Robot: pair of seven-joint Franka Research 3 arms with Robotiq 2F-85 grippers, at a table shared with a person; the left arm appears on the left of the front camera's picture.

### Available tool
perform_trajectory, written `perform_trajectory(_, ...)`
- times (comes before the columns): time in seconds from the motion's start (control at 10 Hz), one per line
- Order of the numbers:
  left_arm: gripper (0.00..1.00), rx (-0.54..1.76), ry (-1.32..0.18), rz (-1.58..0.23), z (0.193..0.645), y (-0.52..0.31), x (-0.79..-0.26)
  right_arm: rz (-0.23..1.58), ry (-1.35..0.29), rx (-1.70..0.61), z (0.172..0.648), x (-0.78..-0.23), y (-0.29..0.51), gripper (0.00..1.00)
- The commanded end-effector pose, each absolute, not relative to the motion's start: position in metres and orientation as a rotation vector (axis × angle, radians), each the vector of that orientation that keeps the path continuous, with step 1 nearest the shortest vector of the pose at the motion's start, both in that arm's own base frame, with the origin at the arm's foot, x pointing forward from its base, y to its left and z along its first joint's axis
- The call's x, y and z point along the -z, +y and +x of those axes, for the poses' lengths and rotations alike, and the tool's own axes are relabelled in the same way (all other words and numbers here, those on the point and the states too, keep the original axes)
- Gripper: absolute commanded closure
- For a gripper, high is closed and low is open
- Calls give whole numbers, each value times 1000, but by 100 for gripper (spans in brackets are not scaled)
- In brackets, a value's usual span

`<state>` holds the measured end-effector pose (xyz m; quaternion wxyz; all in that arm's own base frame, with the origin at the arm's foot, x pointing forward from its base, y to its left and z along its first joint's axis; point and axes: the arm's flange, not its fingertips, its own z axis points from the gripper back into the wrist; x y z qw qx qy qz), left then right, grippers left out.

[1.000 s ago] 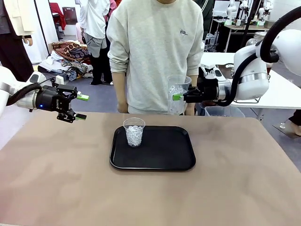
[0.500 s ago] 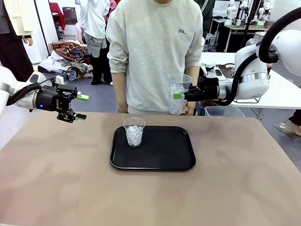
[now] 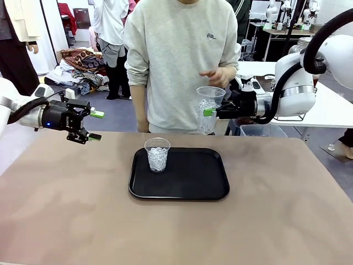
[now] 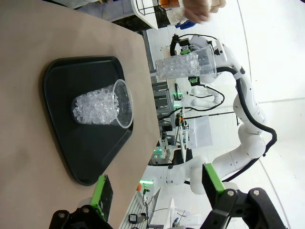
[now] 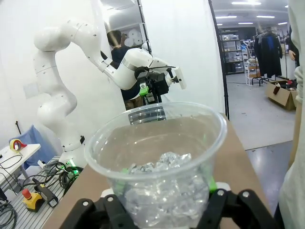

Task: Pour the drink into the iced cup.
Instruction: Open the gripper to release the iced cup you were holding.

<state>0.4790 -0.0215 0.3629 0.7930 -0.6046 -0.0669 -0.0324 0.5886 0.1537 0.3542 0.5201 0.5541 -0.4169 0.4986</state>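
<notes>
Your right gripper (image 3: 208,112) was clamped on the iced cup (image 3: 208,104), aloft at far right below the person's hand (image 3: 218,74). Your left gripper (image 3: 96,126) gaped wide, empty. Risk: squeeze could buckle the thin wall and spill ice.

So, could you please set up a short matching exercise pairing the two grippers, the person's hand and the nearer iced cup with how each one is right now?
Things:
1. left gripper
2. right gripper
3. person's hand
4. nearer iced cup

States:
A. standing upright on the black tray
B. shut on a second iced cup, held in the air
C. open, holding nothing
D. raised above the held cup, empty

Pairs: 1-C, 2-B, 3-D, 4-A
</notes>
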Motion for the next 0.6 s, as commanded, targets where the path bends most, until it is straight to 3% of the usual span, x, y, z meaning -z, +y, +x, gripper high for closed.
perform_trajectory(0.0,0,73,-161,-1311,478,-22,-363,1318,-1008,-1208,586,-357,156,28)
perform_trajectory(0.5,0,73,-161,-1311,478,-22,-363,1318,-1008,-1208,586,-357,156,28)
